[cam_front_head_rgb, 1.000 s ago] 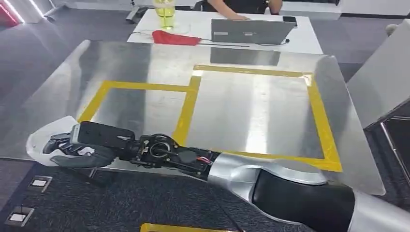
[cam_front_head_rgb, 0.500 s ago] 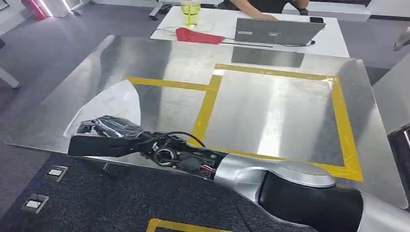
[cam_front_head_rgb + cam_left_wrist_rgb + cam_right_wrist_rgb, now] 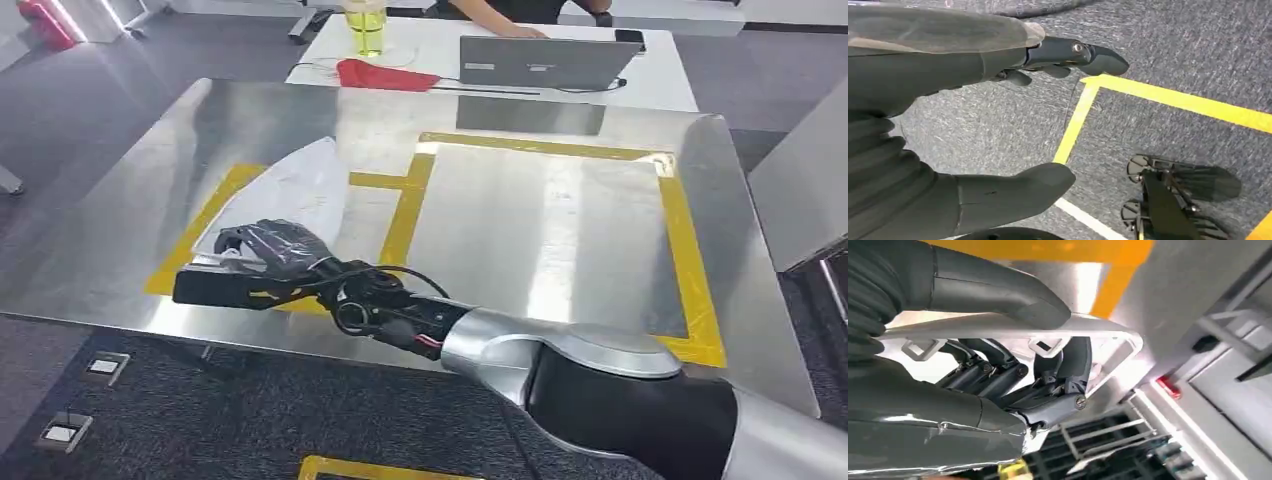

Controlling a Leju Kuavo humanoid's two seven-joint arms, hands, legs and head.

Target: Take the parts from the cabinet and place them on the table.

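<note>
Part [image 3: 290,190] in right hand [image 3: 265,255] over table [image 3: 120,230]

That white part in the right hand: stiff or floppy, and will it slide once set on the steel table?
Probably stiff: the white part keeps a flat, pointed shape though the right hand grips just one end. Likely light, being thin. It may slide on the glossy table.

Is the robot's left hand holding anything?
No, the left hand hangs over the grey carpet with its fingers apart and nothing in them.

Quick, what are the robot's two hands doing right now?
Left hand: open, holding nothing, hanging over the floor.
Right hand: holding the white part over the metal table.
</note>
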